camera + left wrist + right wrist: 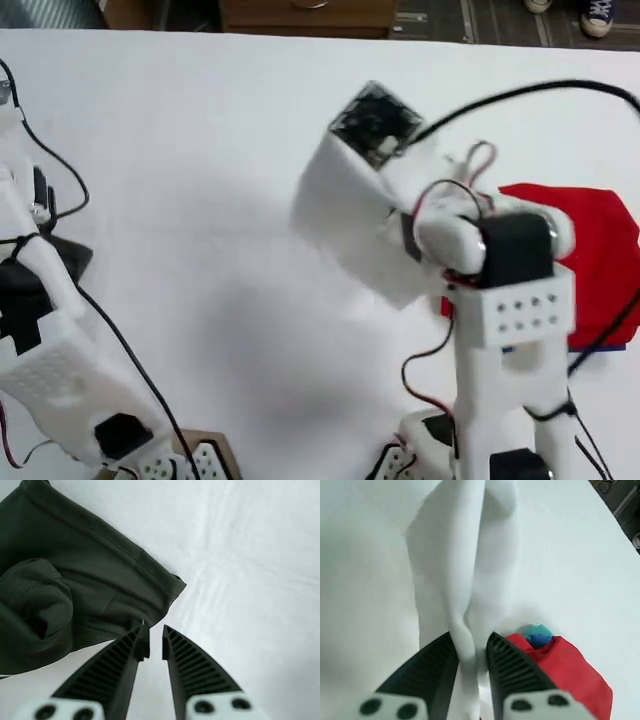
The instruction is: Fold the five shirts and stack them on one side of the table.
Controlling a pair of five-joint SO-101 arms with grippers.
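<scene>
Plainly, the coming move turns on how the white shirt (455, 555) lies from the stack. It hangs as a compact folded piece from the right tool (470, 641), whose jaws pinch a gathered ridge of the cloth. Its long axis runs straight away from the jaws. In the high view we see it held up above the middle of the table (200, 150). The red shirt (590, 250) lies folded just beside it, toward the table's right edge, and sits on blue and teal cloth (535, 635) that peeks out beneath. We judge the right arm much the nearer to that stack. The white shirt looks already folded, so it can probably go straight onto the pile.

The left tool (155, 642) hovers at the hem of a crumpled dark green shirt (75, 590), its jaws a narrow slit apart and holding nothing.

The table is white and smooth. Beyond its far edge we see wooden furniture (310, 15) and dark floor.
</scene>
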